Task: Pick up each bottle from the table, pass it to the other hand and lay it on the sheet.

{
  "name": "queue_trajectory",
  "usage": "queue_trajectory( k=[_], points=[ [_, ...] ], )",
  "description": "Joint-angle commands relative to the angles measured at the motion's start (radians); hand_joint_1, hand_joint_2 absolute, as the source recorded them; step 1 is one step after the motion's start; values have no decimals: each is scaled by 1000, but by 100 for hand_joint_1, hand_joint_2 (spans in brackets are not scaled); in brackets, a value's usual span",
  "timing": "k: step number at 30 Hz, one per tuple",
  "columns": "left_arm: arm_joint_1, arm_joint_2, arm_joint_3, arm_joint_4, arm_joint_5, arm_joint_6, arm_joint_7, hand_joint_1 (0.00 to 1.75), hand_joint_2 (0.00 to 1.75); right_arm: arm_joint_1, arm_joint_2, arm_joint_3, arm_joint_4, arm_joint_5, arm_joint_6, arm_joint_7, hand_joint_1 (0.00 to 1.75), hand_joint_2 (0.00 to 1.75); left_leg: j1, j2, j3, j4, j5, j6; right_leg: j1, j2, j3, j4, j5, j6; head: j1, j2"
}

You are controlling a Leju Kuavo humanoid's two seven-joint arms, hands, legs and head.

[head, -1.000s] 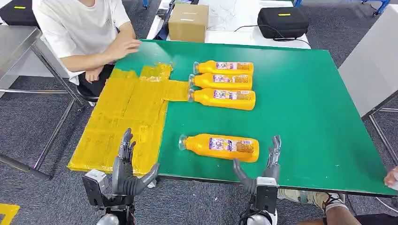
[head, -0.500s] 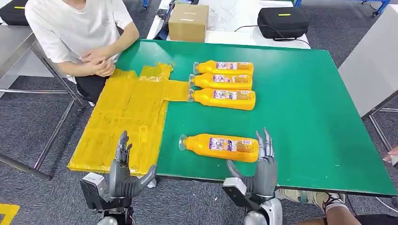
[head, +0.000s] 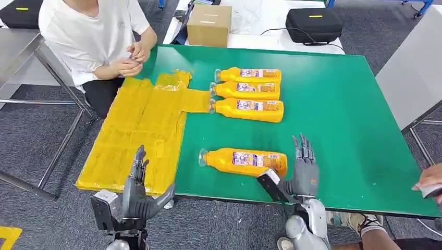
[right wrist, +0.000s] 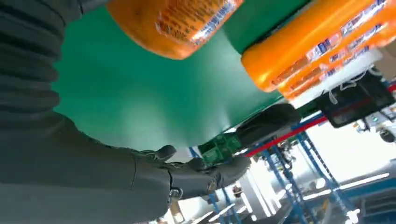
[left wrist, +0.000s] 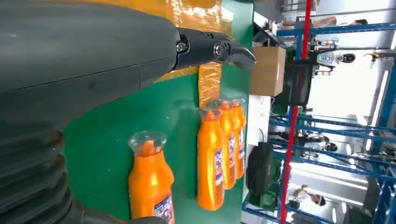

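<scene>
Head view, bottle count: four orange bottles in total, all lying on their sides on the green tabletop [head: 339,114], caps toward the left of the frame.

- Three lie in a tight row at upper centre: far bottle [head: 249,75], middle bottle [head: 246,90], near bottle of the row [head: 247,109]. Each touches its neighbour. The cap ends of the lower two rest at the edge of the yellow sheet's tab.
- One lone bottle [head: 243,162] lies lower centre, well apart from the row, near the tabletop's front edge.

Yellow sheet [head: 135,135]: one, wrinkled, covering the left part of the tabletop, no bottle body on it.

Right robot hand [head: 301,169] — lower right of centre, just beside the base end of the lone bottle, fingers straight and spread, pointing up the frame. It grips nothing; whether the thumb touches the bottle cannot be told. In the right wrist view the bottle's base sits apart from the fingers over bare green.

Left robot hand [head: 139,190] — lower left, at the front edge of the sheet, fingers extended, thumb out to the side, empty.

Others: one person in a white shirt [head: 88,36] seated at the upper left corner, hands together. One cardboard box [head: 209,24] and one black case [head: 314,23] on the white surface beyond the tabletop. Another person's hand [head: 430,179] at the right edge.
</scene>
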Motion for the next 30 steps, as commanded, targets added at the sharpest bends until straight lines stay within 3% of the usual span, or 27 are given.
queue_trajectory(
  k=[1,8,20,28,30],
  points=[
    [-68,6,-13,72,2,-7,9,0,175,-111,-26,61,173,38,-31,-17,0,175,0,1,3,-1,-1,-1,1,1,3,-1,0,-1,0,0],
    [-82,20,-41,62,-1,-15,26,0,175,-194,-19,142,285,-3,45,-29,0,175,1,3,5,0,-2,-2,1,3,5,-1,-1,-2,0,0],
    [-94,22,-56,61,14,-37,40,0,175,-239,-32,236,346,22,143,12,0,175,0,0,3,-1,-1,-1,0,0,3,0,-1,-1,0,0],
    [-89,18,-32,61,71,-80,81,0,175,-311,-46,352,430,179,152,199,0,175,1,1,4,0,-1,-1,1,1,4,0,-1,-2,0,0],
    [-85,19,-30,56,71,-81,82,0,175,-315,-44,357,427,186,151,206,0,175,1,2,5,0,-2,-2,1,2,4,0,-1,-2,0,0]
  ],
)
